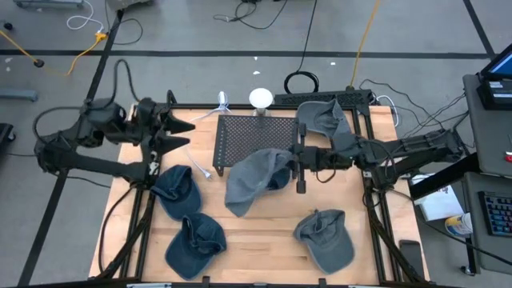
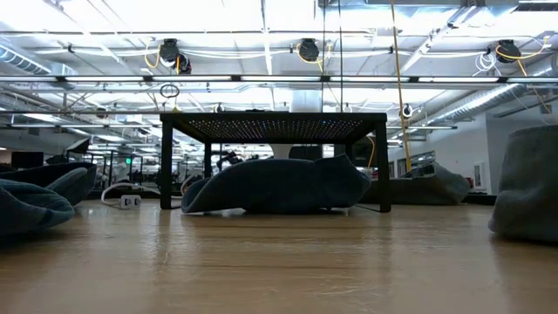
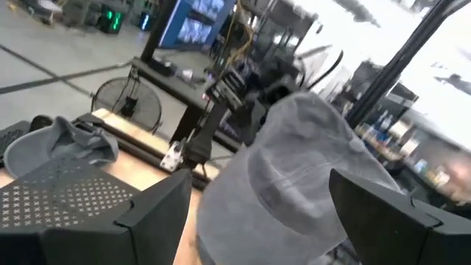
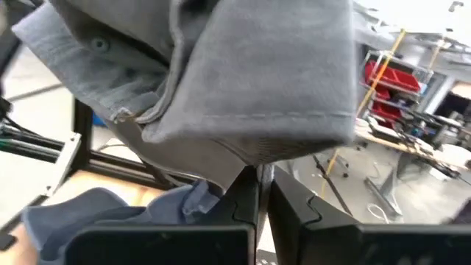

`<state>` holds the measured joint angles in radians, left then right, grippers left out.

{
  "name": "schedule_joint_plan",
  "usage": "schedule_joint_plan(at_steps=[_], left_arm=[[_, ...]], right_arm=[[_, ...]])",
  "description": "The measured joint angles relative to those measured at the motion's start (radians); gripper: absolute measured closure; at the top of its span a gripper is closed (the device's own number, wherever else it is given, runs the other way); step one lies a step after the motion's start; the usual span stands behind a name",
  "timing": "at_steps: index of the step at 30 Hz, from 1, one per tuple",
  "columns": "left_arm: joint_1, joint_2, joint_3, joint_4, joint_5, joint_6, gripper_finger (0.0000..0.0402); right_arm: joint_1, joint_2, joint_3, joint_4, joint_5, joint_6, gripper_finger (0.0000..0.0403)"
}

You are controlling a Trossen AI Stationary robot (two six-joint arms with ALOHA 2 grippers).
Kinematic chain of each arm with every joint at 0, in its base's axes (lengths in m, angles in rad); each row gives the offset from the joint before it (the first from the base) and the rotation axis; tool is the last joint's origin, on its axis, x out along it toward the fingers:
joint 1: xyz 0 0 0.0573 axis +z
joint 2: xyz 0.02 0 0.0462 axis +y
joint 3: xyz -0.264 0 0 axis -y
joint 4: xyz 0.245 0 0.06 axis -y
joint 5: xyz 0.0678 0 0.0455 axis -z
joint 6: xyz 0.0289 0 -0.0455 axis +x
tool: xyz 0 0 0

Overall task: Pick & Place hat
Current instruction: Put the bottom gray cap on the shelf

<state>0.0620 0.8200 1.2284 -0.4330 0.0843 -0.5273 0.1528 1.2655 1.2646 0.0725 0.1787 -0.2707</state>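
My right gripper [image 1: 298,164] is at the table's middle, shut on a grey-blue hat [image 1: 254,181] in front of the black perforated stand [image 1: 248,136]. The hat fills the right wrist view [image 4: 250,81] and shows in the left wrist view [image 3: 294,177]. My left gripper [image 1: 178,132] is open and empty at the far left, pointing toward the hat, apart from it. A grey hat [image 1: 324,118] lies on the table's far right part. My right gripper pinches the hat's lower edge [image 4: 254,158] between its two shut fingers, coming level from the table's right side. The hat spreads from the fingers toward the table's left and near side. I cannot tell whether its low end [image 2: 261,209] touches the tabletop.
Two blue hats [image 1: 178,192] [image 1: 196,244] lie on the near left of the wooden table [image 1: 256,240], and a grey hat [image 1: 326,240] lies on the near right. A white round thing [image 1: 261,98] stands behind the stand. A white cable [image 1: 204,170] lies left of it.
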Motion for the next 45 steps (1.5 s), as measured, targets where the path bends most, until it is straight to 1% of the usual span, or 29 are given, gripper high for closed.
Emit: schedule_joint_plan(at_steps=[4, 8, 11, 17, 25, 33, 42, 45], left_arm=[[-0.004, 0.134, 0.175, -0.110, 0.005, 0.047, 0.0074], [-0.017, 0.241, 0.327, -0.187, 0.005, 0.094, 0.0074], [-0.027, 0.304, 0.412, -0.219, 0.005, 0.107, 0.0073], [-0.048, 0.388, 0.525, -0.299, 0.000, 0.103, 0.0073], [-0.053, 0.466, 0.545, -0.314, -0.026, 0.095, 0.0073], [-0.053, 0.529, 0.545, -0.264, -0.026, 0.099, 0.0073], [-0.066, 0.585, 0.545, -0.267, -0.010, 0.111, 0.0074], [-0.065, 0.587, 0.544, -0.286, -0.018, 0.106, 0.0090]], right_arm=[[-0.039, 0.037, 0.090, -0.077, 0.007, 0.012, 0.0399], [-0.074, 0.059, 0.124, -0.114, 0.035, 0.028, 0.0399], [-0.106, 0.061, 0.125, -0.125, 0.036, 0.066, 0.0399], [-0.150, 0.061, 0.125, -0.183, 0.107, 0.102, 0.0399], [-0.161, 0.061, 0.125, -0.199, 0.105, 0.102, 0.0399], [-0.161, 0.061, 0.125, -0.251, 0.107, 0.102, 0.0399], [-0.174, 0.061, 0.125, -0.253, 0.108, 0.121, 0.0399], [-0.173, 0.061, 0.125, -0.258, 0.108, 0.121, 0.0399]])
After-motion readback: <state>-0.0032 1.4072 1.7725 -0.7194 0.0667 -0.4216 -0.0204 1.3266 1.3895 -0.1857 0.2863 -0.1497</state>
